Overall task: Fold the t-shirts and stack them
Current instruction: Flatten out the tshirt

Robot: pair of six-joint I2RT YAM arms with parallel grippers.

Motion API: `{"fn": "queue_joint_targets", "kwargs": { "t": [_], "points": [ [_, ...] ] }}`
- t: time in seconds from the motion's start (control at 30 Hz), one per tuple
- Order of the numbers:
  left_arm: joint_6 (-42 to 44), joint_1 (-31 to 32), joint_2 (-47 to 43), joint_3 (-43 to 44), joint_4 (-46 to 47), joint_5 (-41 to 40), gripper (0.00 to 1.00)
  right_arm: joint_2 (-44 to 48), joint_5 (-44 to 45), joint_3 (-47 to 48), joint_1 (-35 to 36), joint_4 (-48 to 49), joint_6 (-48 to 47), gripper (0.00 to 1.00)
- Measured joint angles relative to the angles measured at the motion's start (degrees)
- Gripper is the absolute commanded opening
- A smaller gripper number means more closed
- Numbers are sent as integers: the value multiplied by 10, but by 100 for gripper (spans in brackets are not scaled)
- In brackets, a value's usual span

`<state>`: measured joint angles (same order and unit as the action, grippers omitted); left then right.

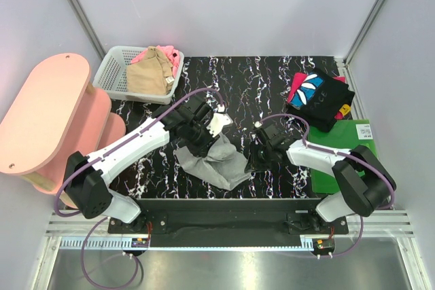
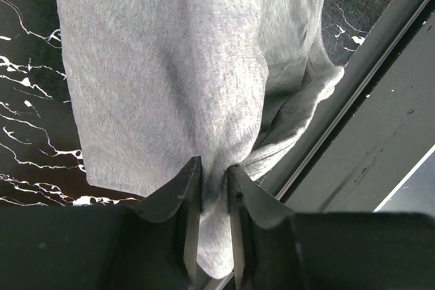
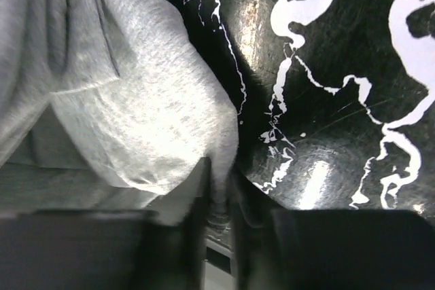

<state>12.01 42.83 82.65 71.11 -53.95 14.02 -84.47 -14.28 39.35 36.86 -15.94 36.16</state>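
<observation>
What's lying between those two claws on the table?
The crumpled light-grey t-shirt, stretching from the left gripper to the right gripper; both pinch its cloth. The top view shows it.

The right pincer (image 3: 219,198) pinches the grey t-shirt (image 3: 136,113) at its edge.

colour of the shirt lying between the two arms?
The shirt is plain light grey, no print. It shows best in the left wrist view.

A white lattice basket (image 1: 111,71) sits at ten o'clock on the black marbled table (image 1: 255,86). A pink stand (image 1: 47,110) is at nine o'clock, and a green board (image 1: 343,164) at three.
</observation>
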Motion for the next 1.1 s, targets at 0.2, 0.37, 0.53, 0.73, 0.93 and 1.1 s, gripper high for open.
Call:
{"fn": "queue_joint_targets", "kwargs": {
  "t": [0.2,0.37,0.53,0.73,0.93,1.1],
  "points": [
    [0,0,0,0,-3,-3,30,0,-2,4,0,-4,4,0],
    [1,0,0,0,-5,-6,10,22,-1,16,0,-24,3,0],
    [2,0,0,0,-5,-10,0,46,1,35,0,-41,1,0],
    [2,-7,0,0,-5,-11,45,48,1,45,0,-50,-1,0],
    [8,2,19,19,-22,21,82,47,1,45,0,-52,-3,0],
    [19,50,68,18,-25,26,81,41,1,45,0,-54,-3,0]
  ]
}}
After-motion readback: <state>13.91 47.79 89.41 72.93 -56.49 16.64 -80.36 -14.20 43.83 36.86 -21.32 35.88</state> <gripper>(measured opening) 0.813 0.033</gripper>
